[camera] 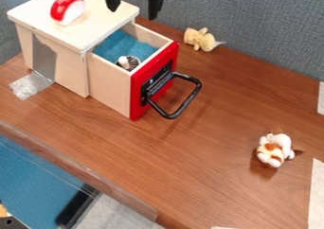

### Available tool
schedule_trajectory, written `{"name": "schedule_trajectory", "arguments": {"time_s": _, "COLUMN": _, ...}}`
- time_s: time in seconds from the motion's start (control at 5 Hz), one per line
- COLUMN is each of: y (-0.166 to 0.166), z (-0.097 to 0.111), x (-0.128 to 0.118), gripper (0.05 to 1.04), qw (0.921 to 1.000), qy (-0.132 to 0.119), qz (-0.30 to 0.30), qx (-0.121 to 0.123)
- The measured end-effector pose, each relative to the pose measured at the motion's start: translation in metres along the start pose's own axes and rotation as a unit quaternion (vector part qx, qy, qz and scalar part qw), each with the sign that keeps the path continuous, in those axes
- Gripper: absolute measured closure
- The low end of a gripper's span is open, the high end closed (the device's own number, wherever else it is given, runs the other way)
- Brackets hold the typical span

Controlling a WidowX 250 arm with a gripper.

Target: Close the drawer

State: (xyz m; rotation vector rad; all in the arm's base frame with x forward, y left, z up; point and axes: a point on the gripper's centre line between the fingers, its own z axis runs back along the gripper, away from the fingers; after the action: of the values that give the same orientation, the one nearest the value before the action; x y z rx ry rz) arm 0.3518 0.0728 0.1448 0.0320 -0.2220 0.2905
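Drawer [137, 85]: one, standing open; you have the whole closing push left. Fingers [156, 3]: one pair, spread, empty, above the box [38, 16]. Closing done: none apparent.

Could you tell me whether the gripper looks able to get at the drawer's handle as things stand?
Probably yes: the gripper is open, and the handle juts out from the red front with nothing seen in the way.
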Motion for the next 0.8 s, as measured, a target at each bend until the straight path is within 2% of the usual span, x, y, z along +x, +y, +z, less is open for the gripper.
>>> {"name": "schedule_trajectory", "arguments": {"time_s": 0.2, "y": 0.0, "z": -0.011, "x": -0.004, "gripper": 0.082, "qw": 0.9999, "qy": 0.016, "qz": 0.002, "qx": 0.001}}
{"name": "schedule_trajectory", "arguments": {"time_s": 0.4, "y": -0.031, "z": -0.015, "x": -0.012, "gripper": 0.082, "qw": 0.9996, "qy": 0.012, "qz": -0.023, "qx": -0.007}}
{"name": "schedule_trajectory", "arguments": {"time_s": 0.6, "y": -0.065, "z": -0.006, "x": -0.026, "gripper": 0.082, "qw": 0.9981, "qy": -0.003, "qz": -0.055, "qx": -0.026}}
{"name": "schedule_trajectory", "arguments": {"time_s": 0.8, "y": -0.099, "z": -0.008, "x": -0.041, "gripper": 0.082, "qw": 0.9945, "qy": -0.006, "qz": -0.102, "qx": -0.022}}
